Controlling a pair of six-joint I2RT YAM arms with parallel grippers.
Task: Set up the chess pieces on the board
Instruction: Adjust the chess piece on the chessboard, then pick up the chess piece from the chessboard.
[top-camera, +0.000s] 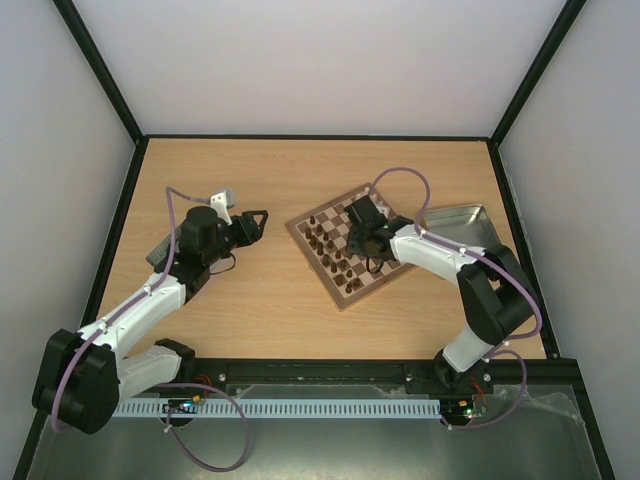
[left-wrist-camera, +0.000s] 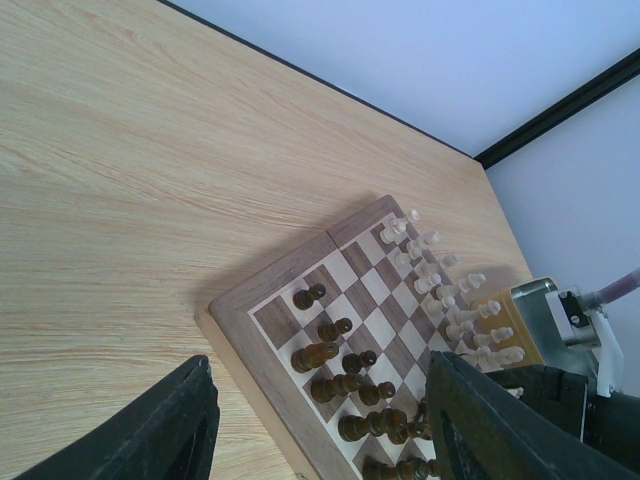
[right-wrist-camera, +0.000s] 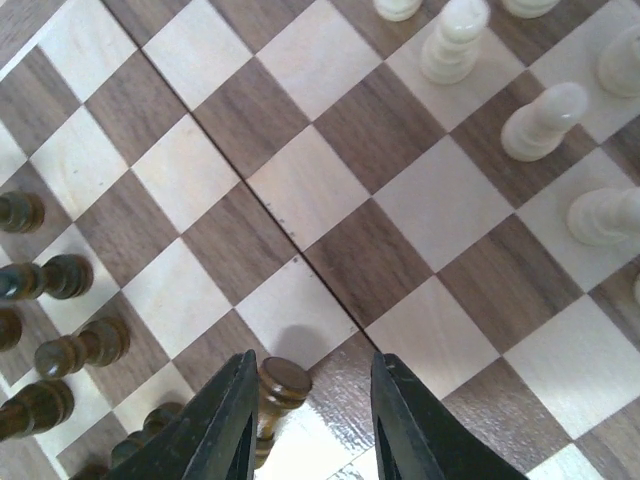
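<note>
Nearest the overhead camera are my arm bases (top-camera: 120, 375), at the near edge of the surface (top-camera: 260, 170). Further out, my left hand (top-camera: 262, 220) hovers over bare wood, well apart from the chessboard (top-camera: 338, 210). That lies turned cornerwise right of centre, with a grey metal tin (top-camera: 462, 222) near its right corner. My right hand (top-camera: 366, 240) is over the board, beside two rows of dark brown pieces (top-camera: 330, 250).

From my left wrist, both fingers (left-wrist-camera: 180, 430) stand wide apart with nothing between them. Ahead, cream-white pieces (left-wrist-camera: 440, 290) line the board's far side and dark ones its near side.

From my right wrist, the fingers are parted low over the board. A dark pawn (right-wrist-camera: 283, 380) shows between them, closer to one finger than the other. It looks unclamped, though contact is hard to judge. Cream pieces stand at the upper right.
</note>
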